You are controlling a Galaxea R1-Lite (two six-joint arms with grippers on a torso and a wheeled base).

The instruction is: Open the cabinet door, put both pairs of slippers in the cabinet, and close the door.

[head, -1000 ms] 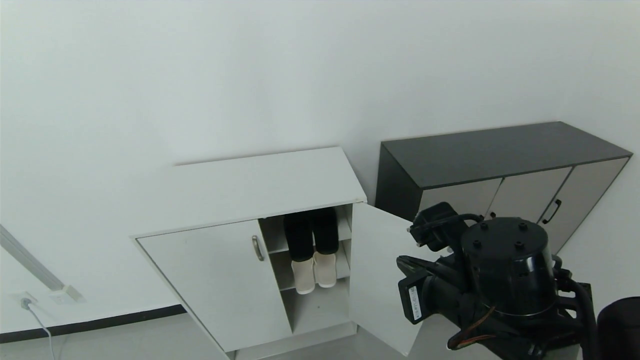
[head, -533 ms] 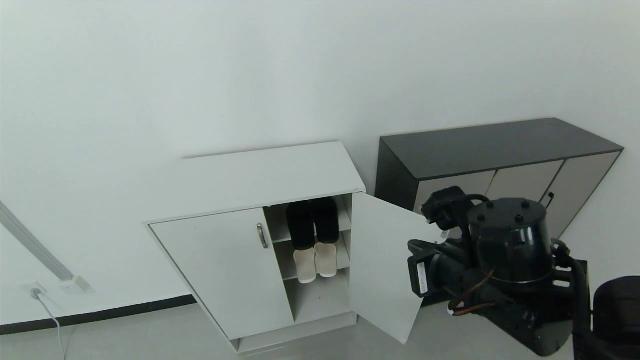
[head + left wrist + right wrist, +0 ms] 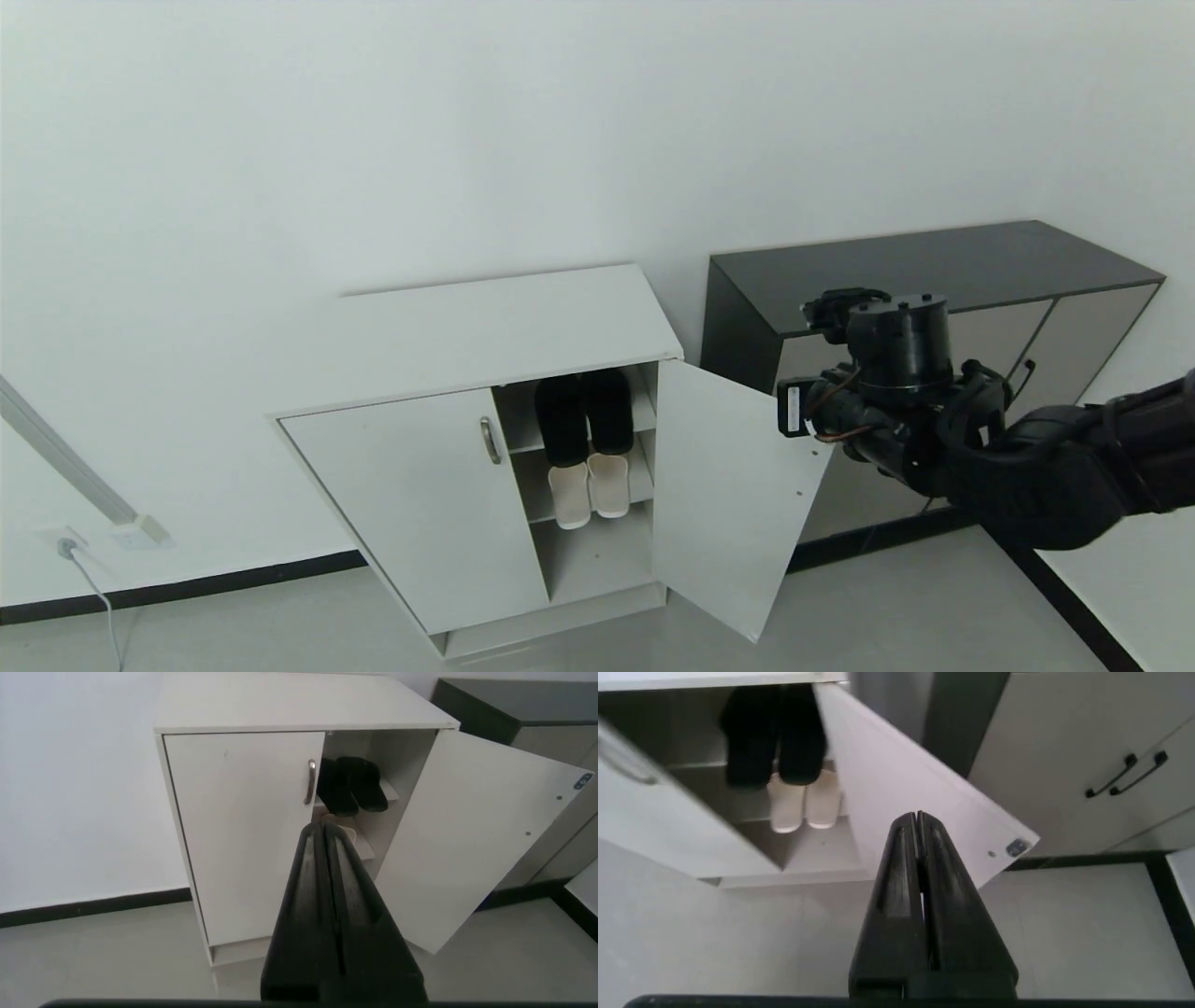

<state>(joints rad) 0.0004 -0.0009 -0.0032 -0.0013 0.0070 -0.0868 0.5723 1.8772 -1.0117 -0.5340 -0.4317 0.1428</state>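
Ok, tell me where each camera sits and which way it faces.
Head: high on the robot, looking down at the cabinet and its open door; the right arm shows on the right.
Left wrist: on the left arm, facing the cabinet front; the shut left pincer in the foreground.
Right wrist: on the right arm, looking down at the door's edge; the shut right pincer in the foreground.
Shared: all three show the black slippers above the white slippers.

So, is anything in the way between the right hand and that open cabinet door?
Nothing visible does. The right hand, shut, is close to the free edge of the open cabinet door, and only open air lies between them.
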